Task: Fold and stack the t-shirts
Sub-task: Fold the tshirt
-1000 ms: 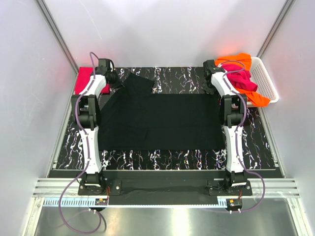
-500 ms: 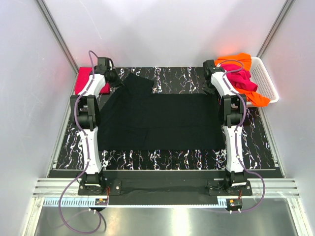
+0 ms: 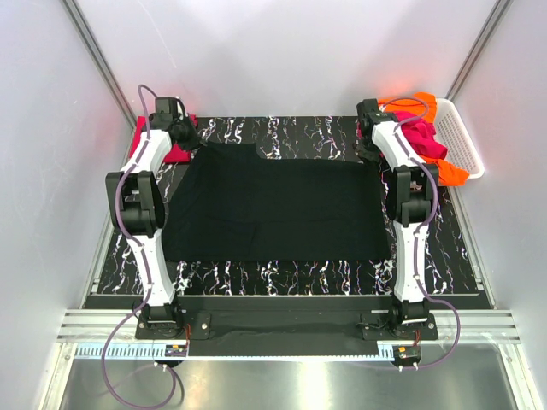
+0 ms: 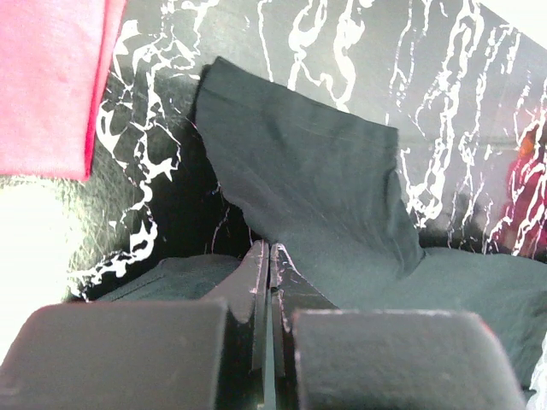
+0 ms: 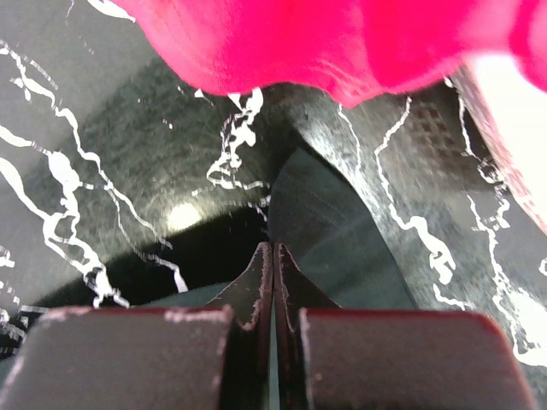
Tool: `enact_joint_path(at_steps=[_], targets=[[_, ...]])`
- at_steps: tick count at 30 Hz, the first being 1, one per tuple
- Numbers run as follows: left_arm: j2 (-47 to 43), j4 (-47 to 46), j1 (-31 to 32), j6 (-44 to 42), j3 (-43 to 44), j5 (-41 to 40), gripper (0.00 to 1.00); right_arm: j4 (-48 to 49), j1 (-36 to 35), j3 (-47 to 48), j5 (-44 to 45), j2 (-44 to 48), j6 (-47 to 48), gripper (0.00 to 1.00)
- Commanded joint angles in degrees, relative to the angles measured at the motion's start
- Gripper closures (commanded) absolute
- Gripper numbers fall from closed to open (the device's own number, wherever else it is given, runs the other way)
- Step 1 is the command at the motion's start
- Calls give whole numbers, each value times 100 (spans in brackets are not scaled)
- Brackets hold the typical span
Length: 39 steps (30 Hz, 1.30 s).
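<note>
The large black t-shirt (image 3: 273, 205) lies spread flat over the middle of the table. My left gripper (image 3: 190, 141) is shut on its far left corner; in the left wrist view the shut fingers (image 4: 269, 246) pinch black cloth (image 4: 308, 162). My right gripper (image 3: 366, 154) is shut on the far right corner; its fingers (image 5: 273, 246) pinch the black cloth (image 5: 316, 213). A red-pink shirt (image 3: 139, 132) lies at the far left, and shows in the left wrist view (image 4: 47, 77). A magenta shirt (image 3: 423, 137) and an orange shirt (image 3: 423, 104) lie in the basket. The starburst print is hidden.
A white lattice basket (image 3: 466, 141) stands at the far right corner, its shirts hanging over the rim close above my right gripper (image 5: 342, 43). Black marbled tabletop (image 3: 308, 128) shows around the shirt. White walls close in on three sides.
Both grippers moved farther back and outward, the left one more to the left. The raised flap of black cloth at the far left has been drawn flat and the far edge is straighter.
</note>
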<state>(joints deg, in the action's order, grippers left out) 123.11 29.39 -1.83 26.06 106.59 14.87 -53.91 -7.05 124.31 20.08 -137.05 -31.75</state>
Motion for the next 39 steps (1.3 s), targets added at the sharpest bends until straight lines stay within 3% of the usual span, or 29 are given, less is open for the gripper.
enact_joint_path(at_steps=[1, 26, 39], targets=[[-498, -311, -20, -163, -181, 121, 100, -67, -16, -196, -12, 530, 20, 100], [-2273, -47, -28, -462, -2431, -301, 100, 539, -16, -3860, -795, 2894, -490, 100], [-2774, -12, -28, -453, -3188, -617, 100, 794, -7, -4301, -865, 2816, -359, 100]])
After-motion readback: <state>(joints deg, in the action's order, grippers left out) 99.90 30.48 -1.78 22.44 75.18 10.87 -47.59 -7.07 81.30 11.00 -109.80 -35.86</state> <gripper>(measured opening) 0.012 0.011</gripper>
